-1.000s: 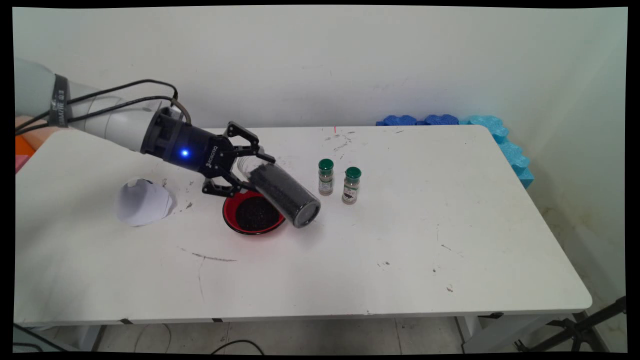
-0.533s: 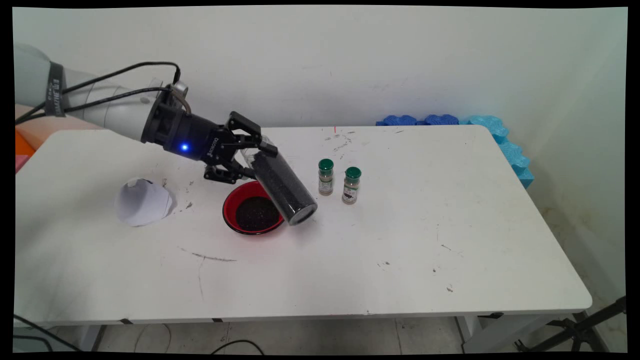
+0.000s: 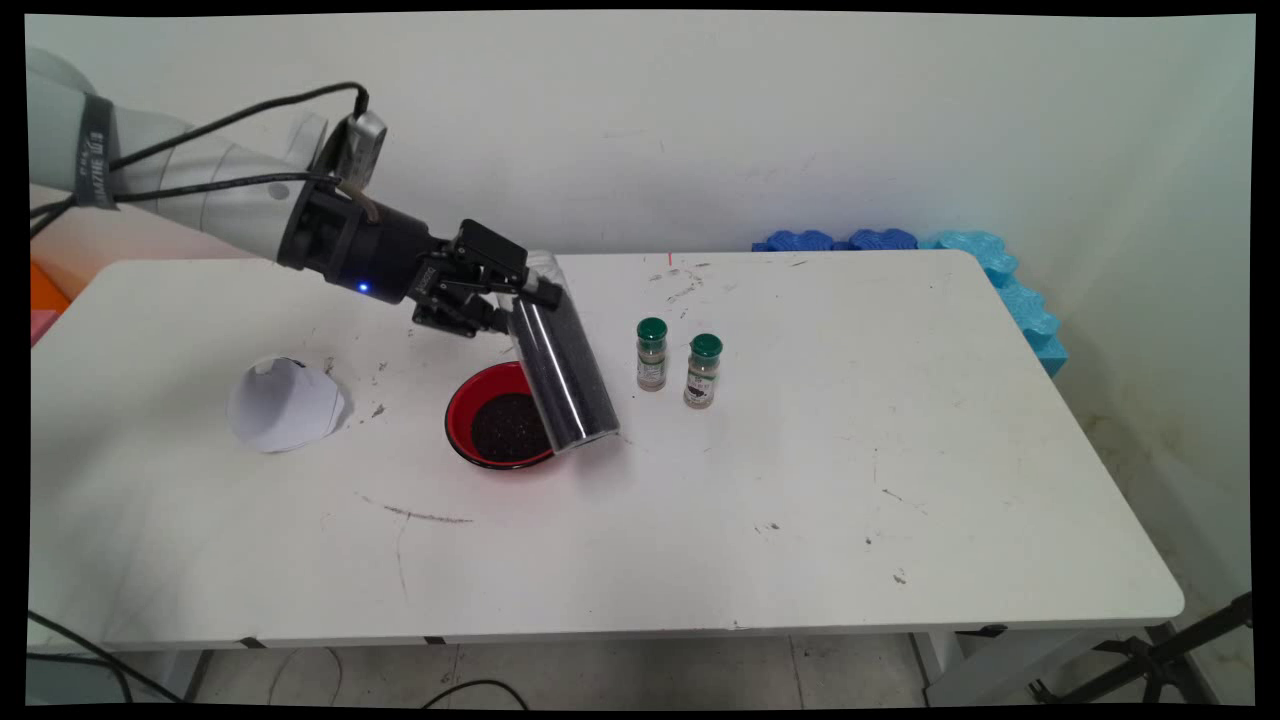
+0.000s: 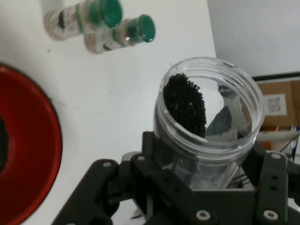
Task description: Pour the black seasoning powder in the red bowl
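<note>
A clear jar (image 3: 560,375) filled with dark granules is clamped near its open mouth between the fingers of the gripper (image 3: 515,295), and it is held tilted, with its closed base lowered just above the right rim of the red bowl (image 3: 462,420). Dark granules are contained in the red bowl, which is placed on the white table (image 3: 800,500), and a white paper cone (image 3: 285,405) is laid well to the left of the bowl. Two small green-capped bottles (image 3: 678,365) are set upright, side by side, just to the right of the bowl.
</note>
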Controlling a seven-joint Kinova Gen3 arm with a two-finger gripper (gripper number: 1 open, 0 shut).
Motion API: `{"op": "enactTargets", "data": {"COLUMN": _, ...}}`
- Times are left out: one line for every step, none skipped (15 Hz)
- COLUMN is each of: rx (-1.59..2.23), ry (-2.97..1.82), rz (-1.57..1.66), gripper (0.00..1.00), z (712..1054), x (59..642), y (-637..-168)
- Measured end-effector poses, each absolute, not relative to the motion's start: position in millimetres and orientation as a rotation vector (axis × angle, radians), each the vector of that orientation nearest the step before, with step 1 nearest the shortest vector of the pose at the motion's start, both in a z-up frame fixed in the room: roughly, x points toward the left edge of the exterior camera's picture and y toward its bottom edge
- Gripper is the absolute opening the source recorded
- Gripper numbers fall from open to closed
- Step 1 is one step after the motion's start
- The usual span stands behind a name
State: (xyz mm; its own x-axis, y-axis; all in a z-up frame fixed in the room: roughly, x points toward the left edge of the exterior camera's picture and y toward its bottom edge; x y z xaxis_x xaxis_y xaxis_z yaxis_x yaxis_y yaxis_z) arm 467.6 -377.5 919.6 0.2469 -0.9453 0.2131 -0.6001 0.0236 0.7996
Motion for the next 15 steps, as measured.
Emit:
{"op": "enactTargets", "data": {"rx": 1.623, "ry": -1.495, "rz": -0.476, "gripper": 0.0, "z": 923, "x": 466, "y": -377}}
{"op": "enactTargets", "data": {"rx": 1.572, "ry": -1.54, "rz": -0.439, "gripper": 0.0, "z": 926, "x": 464, "y": -376}}
{"op": "enactTargets", "data": {"rx": 1.527, "ry": -1.578, "rz": -0.408, "gripper": 0.0, "z": 929, "x": 462, "y": -375}}
{"op": "enactTargets", "data": {"rx": 1.471, "ry": -1.625, "rz": -0.37, "gripper": 0.0, "z": 933, "x": 460, "y": -374}}
{"op": "enactTargets", "data": {"rx": 1.424, "ry": -1.662, "rz": -0.338, "gripper": 0.0, "z": 935, "x": 458, "y": -373}}
{"op": "enactTargets", "data": {"rx": 1.367, "ry": -1.705, "rz": -0.301, "gripper": 0.0, "z": 938, "x": 456, "y": -372}}
{"op": "enactTargets", "data": {"rx": 1.334, "ry": -1.728, "rz": -0.28, "gripper": 0.0, "z": 940, "x": 454, "y": -371}}
{"op": "enactTargets", "data": {"rx": 1.284, "ry": -1.762, "rz": -0.249, "gripper": 0.0, "z": 943, "x": 452, "y": -370}}
{"op": "enactTargets", "data": {"rx": 1.224, "ry": -1.799, "rz": -0.214, "gripper": 0.0, "z": 946, "x": 450, "y": -368}}
{"op": "enactTargets", "data": {"rx": 1.162, "ry": -1.833, "rz": -0.179, "gripper": 0.0, "z": 949, "x": 448, "y": -366}}
{"op": "enactTargets", "data": {"rx": 1.111, "ry": -1.86, "rz": -0.147, "gripper": 0.0, "z": 952, "x": 446, "y": -364}}
{"op": "enactTargets", "data": {"rx": 1.051, "ry": -1.891, "rz": -0.11, "gripper": 0.0, "z": 955, "x": 443, "y": -362}}
{"op": "enactTargets", "data": {"rx": 1.001, "ry": -1.919, "rz": -0.076, "gripper": 0.0, "z": 957, "x": 441, "y": -361}}
{"op": "enactTargets", "data": {"rx": 0.943, "ry": -1.951, "rz": -0.037, "gripper": 0.0, "z": 960, "x": 438, "y": -359}}
{"op": "enactTargets", "data": {"rx": 0.882, "ry": -1.983, "rz": 0.001, "gripper": 0.0, "z": 962, "x": 436, "y": -357}}
